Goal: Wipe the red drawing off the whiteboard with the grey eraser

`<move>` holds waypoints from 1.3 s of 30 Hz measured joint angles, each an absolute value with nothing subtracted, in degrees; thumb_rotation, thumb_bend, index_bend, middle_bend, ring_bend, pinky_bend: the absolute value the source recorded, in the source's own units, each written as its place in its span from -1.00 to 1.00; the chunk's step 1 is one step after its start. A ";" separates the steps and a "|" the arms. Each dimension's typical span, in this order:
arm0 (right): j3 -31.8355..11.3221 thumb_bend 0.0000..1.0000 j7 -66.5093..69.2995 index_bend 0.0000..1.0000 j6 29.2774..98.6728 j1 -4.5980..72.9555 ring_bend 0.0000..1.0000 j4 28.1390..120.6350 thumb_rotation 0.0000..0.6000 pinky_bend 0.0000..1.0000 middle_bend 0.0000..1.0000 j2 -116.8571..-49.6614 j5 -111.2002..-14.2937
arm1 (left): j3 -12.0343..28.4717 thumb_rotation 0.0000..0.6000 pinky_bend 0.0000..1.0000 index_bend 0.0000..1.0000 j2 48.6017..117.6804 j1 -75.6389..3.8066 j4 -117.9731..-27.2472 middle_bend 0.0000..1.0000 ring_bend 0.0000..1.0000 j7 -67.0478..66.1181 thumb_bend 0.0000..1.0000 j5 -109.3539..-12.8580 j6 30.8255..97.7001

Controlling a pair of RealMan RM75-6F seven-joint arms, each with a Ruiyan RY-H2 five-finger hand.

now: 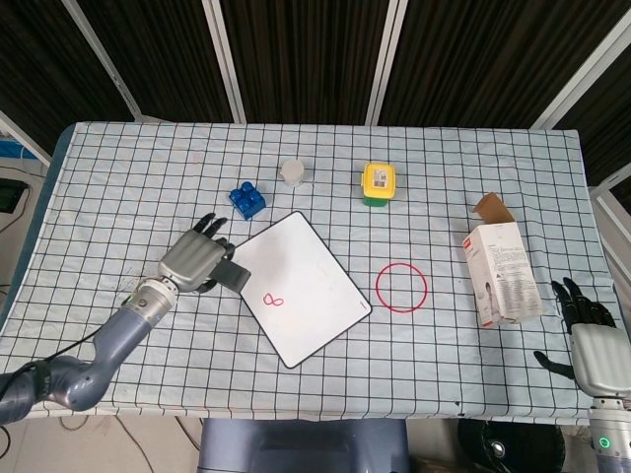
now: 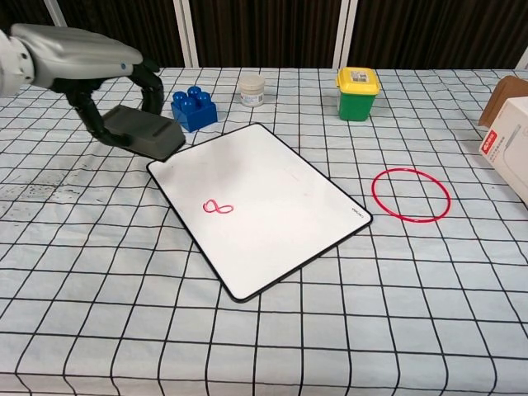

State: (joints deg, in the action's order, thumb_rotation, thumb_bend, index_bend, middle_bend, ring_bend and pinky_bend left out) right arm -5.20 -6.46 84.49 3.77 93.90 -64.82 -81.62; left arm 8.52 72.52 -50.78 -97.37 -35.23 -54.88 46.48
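A whiteboard (image 1: 296, 286) (image 2: 260, 202) lies tilted on the checked cloth, with a small red figure-eight drawing (image 1: 275, 300) (image 2: 218, 208) near its left side. My left hand (image 1: 195, 260) (image 2: 78, 58) holds the grey eraser (image 1: 233, 275) (image 2: 144, 132) in the air over the board's left corner, above and left of the drawing. My right hand (image 1: 592, 340) is held open in the air at the table's right front edge, far from the board; the chest view does not show it.
A blue brick (image 1: 248, 198) (image 2: 194, 108), a small white jar (image 1: 293, 173) (image 2: 252, 90) and a green tub with a yellow lid (image 1: 378, 184) (image 2: 357, 93) stand behind the board. A red ring (image 1: 401, 288) (image 2: 410, 195) and an open carton (image 1: 501, 269) lie to the right.
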 measured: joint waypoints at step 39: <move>-5.19 -0.94 -5.64 -0.85 84.05 3.83 -0.61 93.98 1.00 -0.58 -0.86 -64.45 -81.43 | 5.36 1.00 -0.96 -0.09 92.87 -59.91 -83.96 -0.04 -0.93 -42.47 -0.37 -47.97 47.93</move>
